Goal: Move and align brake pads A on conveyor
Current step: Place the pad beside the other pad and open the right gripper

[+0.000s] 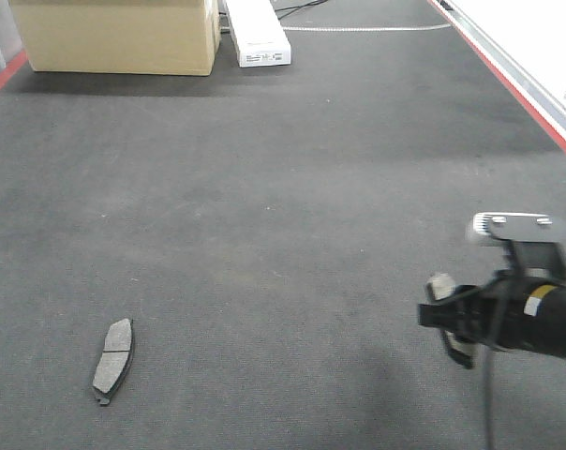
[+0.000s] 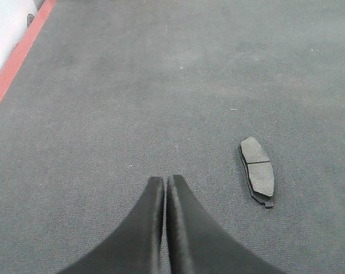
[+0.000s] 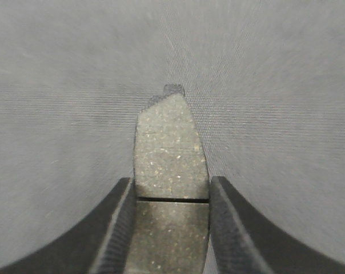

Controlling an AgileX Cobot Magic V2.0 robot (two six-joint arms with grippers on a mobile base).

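Right gripper point(image 3: 171, 181) pinches one brake pad point(image 3: 169, 142) by its sides over the conveyor point(image 1: 264, 187); left gripper point(image 2: 164, 180) is pressed together, empty. Second pad point(image 1: 112, 359) lies flat, well apart. Risk: pad twists on release, lands askew (narrow hold). Open belt all round; red strip point(image 1: 508, 75) bounds the right.

A plain tan cardboard box point(image 1: 114, 36) stands at the far left, its near face unmarked. Just beside it on the right lies a long white carton point(image 1: 258, 33), end-on, with small dark print on the near end that is too small to read. Dark cables point(image 1: 302, 7) trail behind the carton. A thin pale cord point(image 1: 367, 28) runs rightward from it. A white panel point(image 1: 527, 47) borders the far right.
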